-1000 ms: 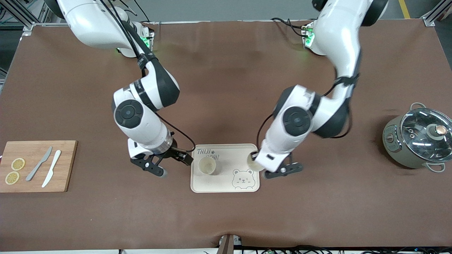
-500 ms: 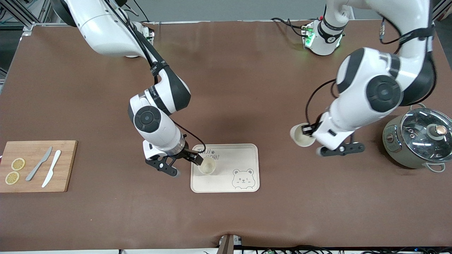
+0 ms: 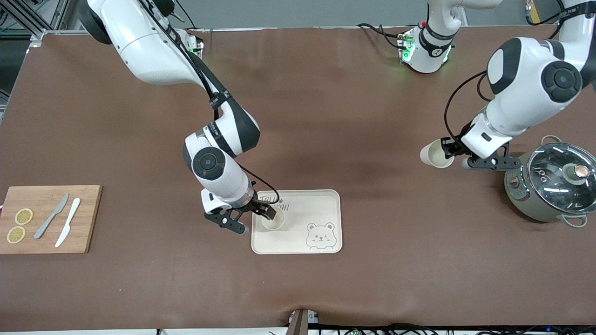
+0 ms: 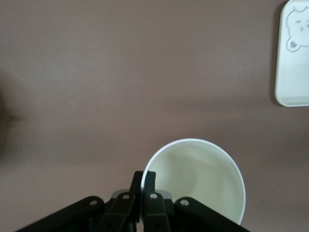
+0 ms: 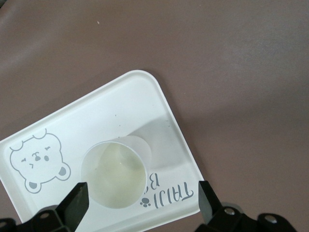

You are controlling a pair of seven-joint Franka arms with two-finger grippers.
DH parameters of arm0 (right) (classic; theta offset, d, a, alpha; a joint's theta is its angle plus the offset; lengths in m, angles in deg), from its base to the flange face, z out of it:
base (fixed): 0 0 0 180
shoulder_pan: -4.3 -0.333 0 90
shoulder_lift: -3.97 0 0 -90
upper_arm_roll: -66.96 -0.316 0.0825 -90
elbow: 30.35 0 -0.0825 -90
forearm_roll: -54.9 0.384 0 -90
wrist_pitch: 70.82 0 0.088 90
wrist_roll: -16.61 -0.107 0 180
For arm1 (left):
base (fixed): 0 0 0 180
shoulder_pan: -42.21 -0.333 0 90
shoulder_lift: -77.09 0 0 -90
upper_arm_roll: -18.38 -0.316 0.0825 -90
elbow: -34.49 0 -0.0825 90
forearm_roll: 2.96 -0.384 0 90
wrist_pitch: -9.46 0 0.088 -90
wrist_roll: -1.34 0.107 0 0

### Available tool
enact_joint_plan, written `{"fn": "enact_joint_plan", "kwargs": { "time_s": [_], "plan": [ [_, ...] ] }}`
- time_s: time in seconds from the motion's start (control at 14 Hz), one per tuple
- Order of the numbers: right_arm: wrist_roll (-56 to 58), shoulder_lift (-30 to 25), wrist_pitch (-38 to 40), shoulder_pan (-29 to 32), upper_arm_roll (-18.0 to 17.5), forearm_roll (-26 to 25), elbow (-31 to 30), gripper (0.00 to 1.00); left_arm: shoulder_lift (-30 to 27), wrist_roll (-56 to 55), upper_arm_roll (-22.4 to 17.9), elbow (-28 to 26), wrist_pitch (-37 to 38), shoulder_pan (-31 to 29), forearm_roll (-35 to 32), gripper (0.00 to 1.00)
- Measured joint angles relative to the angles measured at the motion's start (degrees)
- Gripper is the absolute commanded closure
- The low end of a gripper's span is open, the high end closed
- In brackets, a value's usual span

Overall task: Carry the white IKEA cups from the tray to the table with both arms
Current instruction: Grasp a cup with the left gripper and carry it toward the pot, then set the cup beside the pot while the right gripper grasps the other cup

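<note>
Nearest the front camera: a bear-printed tray (image 3: 321,197) on the brown table (image 3: 298,288), cream, with a bear face in one corner and lettering in another. Lettering partly covered in the front view; in the right wrist view readable only as "TAIJI" (image 5: 170,196) with a paw mark and a "B" cut off by the cup. On the tray, toward the right arm's end: one white IKEA cup (image 3: 273,220), upright, mouth up, its lower wall hidden in the right wrist view (image 5: 114,173). Right gripper (image 3: 253,218) still above this cup, fingers spread wide but not yet on either side of it, not clamped; fingertips (image 5: 77,200) showing apart from the rim in the wrist view, rest of the gripper cut off at the picture's edge. About as near, at the right arm's end of the table: a wooden cutting board (image 3: 88,195) carrying two lemon slices (image 3: 19,225), a grey knife (image 3: 51,215) and a white knife (image 3: 68,228). Farther from the camera, toward the left arm's end: a lidded pot (image 3: 549,184) with a glass lid, its panel markings too small to read. Just beside it, up over bare table: left gripper (image 3: 448,150) pinched tight on the wall of the second white IKEA cup (image 3: 436,154), tilted, mouth facing the front camera. In the left wrist view, cup (image 4: 198,181) partly cut off at the edge, fingers (image 4: 145,186) closed on its rim.
</note>
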Motion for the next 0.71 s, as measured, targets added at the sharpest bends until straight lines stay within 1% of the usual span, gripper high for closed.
{"fn": "enact_joint_plan", "kwargs": {
  "time_s": [0.14, 0.21, 0.36, 0.5, 0.71],
  "plan": [
    [0.0, 0.58, -0.2, -0.01, 0.04, -0.11, 0.02, 0.0, -3.15, 0.52, 0.11, -10.4, -10.62, 0.01, 0.0, 1.0],
    [0.0, 0.83, -0.22, -0.04, 0.04, -0.13, 0.01, 0.0, -3.95, 0.61, 0.22, -14.74, -15.47, 0.03, 0.0, 1.0],
    [0.0, 1.33, -0.46, -0.24, 0.04, -0.14, 0.02, 0.0, -4.31, 1.75, 0.3, -21.08, -23.8, 0.05, 0.0, 1.0],
    [0.0, 2.14, -1.67, -0.49, 0.04, -0.15, 0.02, 0.0, -4.01, 2.65, 0.26, -24.34, -28.71, -0.03, 0.0, 1.0],
    [0.0, 3.74, -3.81, -0.91, 0.03, -0.16, 0.02, 0.0, -2.04, 5.06, 0.26, -25.39, -33.56, -1.04, 0.0, 1.0]
  ]
}}
